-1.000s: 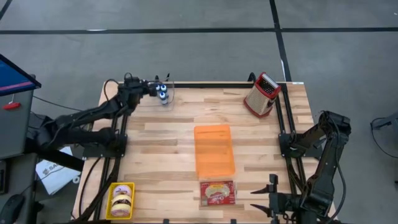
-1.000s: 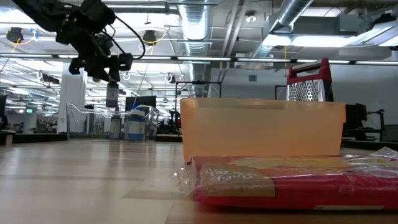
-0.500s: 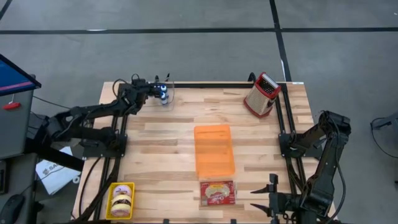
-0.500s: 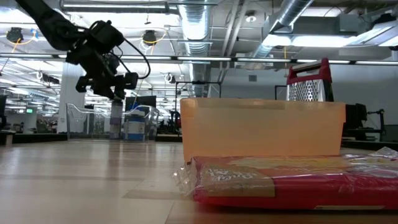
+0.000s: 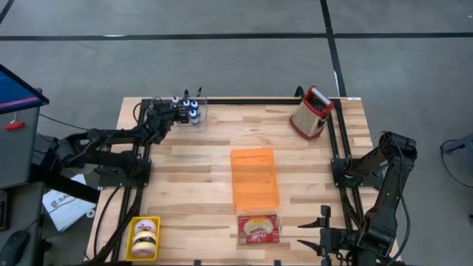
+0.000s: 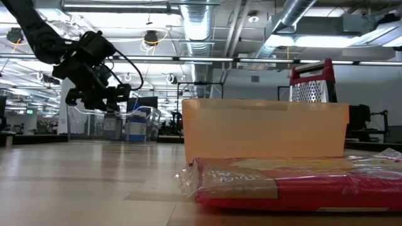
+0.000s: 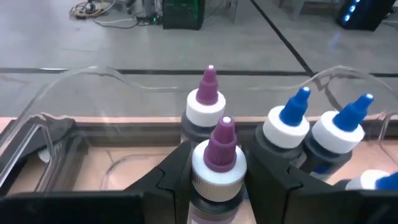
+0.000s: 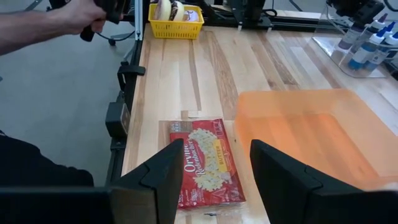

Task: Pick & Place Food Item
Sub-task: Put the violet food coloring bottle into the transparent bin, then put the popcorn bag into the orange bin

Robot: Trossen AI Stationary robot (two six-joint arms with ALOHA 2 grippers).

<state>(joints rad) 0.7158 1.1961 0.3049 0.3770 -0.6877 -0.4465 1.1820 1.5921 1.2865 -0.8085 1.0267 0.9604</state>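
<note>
My left gripper (image 5: 176, 111) is at the table's far left, at a clear tray (image 5: 201, 111) of small bottles. Its fingers are shut on a purple-capped bottle (image 7: 217, 155). Another purple-capped bottle (image 7: 207, 102) and blue-capped ones (image 7: 292, 121) stand behind it in the tray. A red popcorn packet (image 5: 259, 228) lies flat at the near edge, just before an orange bin (image 5: 255, 177). My right gripper (image 5: 307, 236) waits, open and empty, at the near right, level with the packet (image 8: 202, 162). My left gripper pinches the purple-capped bottle by the white collar under its cap (image 7: 200, 177), one finger on each side. The fingers come at it about level, from the table's left. The bottle stands upright. I cannot tell whether its base is on the tray.
A metal grater with a red handle (image 5: 312, 111) stands at the far right. A yellow basket (image 5: 143, 238) with round baked goods sits at the near left corner. A person's arm (image 8: 56, 22) shows beyond the table's near edge. Bare wood lies between tray and bin.
My left gripper has gone down and a little toward the table's left edge, from above the clear tray to nearly the height of the bottles, and its wrist has tipped nearer to level.
</note>
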